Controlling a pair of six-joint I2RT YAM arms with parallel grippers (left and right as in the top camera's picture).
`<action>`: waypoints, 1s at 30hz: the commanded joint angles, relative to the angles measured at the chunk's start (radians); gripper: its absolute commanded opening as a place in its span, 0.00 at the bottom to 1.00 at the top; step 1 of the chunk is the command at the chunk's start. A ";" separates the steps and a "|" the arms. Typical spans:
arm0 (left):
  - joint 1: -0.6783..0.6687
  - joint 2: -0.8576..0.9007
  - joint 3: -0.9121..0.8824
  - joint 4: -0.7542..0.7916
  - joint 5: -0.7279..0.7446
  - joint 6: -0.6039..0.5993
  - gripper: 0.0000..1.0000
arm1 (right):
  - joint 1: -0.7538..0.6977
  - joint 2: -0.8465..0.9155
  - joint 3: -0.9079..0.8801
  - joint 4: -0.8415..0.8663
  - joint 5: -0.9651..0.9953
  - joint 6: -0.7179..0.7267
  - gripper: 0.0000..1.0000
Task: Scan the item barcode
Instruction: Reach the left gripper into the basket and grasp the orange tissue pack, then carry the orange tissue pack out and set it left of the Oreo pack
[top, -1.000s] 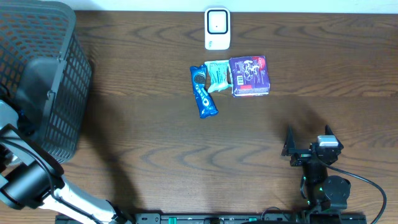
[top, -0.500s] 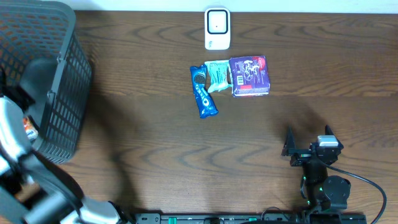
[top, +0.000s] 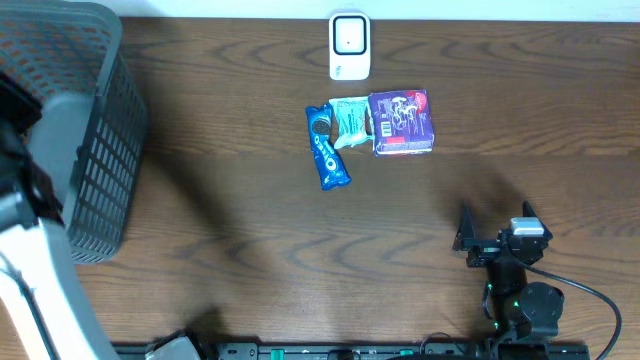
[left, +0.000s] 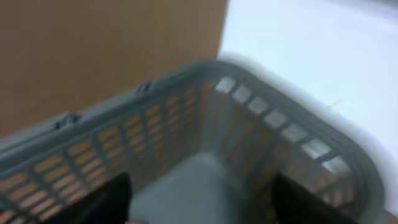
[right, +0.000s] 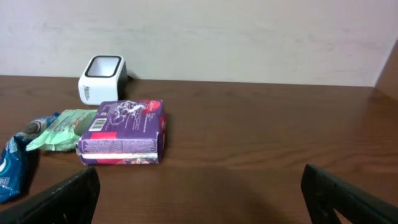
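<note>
Over basket (left: 180, 74): left gripper (left: 202, 204), jaws apart
Near edge: right gripper (top: 495, 222), jaws wide apart
Table (top: 230, 220) centre: purple box (top: 401, 122), green packet (top: 348, 118), blue Oreo pack (top: 326, 150), touching
Behind them: white scanner (top: 349, 46)

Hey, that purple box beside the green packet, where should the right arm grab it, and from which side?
Probably best from above, closing on the near and far faces of the purple box. It lies flat and both of those faces stand free, while the green packet crowds its left end. The right gripper is open and faces it.
</note>
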 joint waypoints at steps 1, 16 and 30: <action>0.024 0.153 -0.004 -0.047 -0.094 0.063 0.81 | 0.006 -0.006 -0.002 -0.004 -0.002 0.014 0.99; 0.146 0.650 -0.004 -0.168 -0.137 0.080 0.76 | 0.006 -0.006 -0.002 -0.004 -0.002 0.014 0.99; 0.179 0.795 -0.004 -0.164 -0.137 0.089 0.07 | 0.006 -0.006 -0.002 -0.003 -0.002 0.014 0.99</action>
